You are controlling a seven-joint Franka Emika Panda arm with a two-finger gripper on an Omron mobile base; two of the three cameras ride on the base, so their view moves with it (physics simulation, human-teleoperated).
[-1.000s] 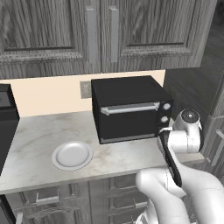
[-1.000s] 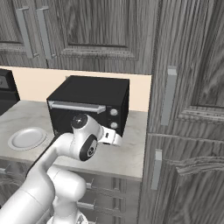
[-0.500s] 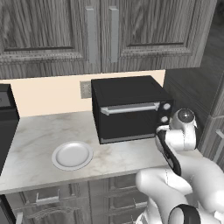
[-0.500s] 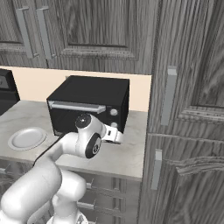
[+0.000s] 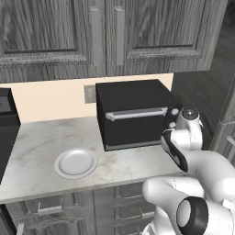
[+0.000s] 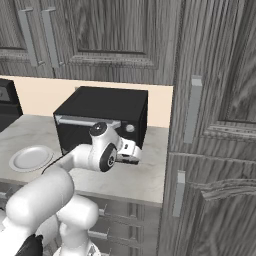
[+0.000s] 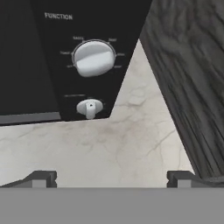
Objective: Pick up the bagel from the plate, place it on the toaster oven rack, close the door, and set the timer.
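the gripper (image 7: 111, 177), jaws spread wide and empty, has been eased in toward the small knob (image 7: 89, 107); the door (image 5: 134, 123) is shut, the plate (image 5: 75, 163) emptied

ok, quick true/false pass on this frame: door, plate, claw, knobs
1. The door of the toaster oven is shut. True.
2. A bagel lies on the plate. False: the plate shows bare white, no bagel on it.
3. The claw is clamped on a knob. False: its fingers stand wide apart with only marble counter between them, and nothing is held.
4. In the hand view, a large knob sits above a smaller knob on the oven's panel. True.
5. The plate rests on top of the toaster oven. False: it sits on the counter, left of the oven in the left base view.
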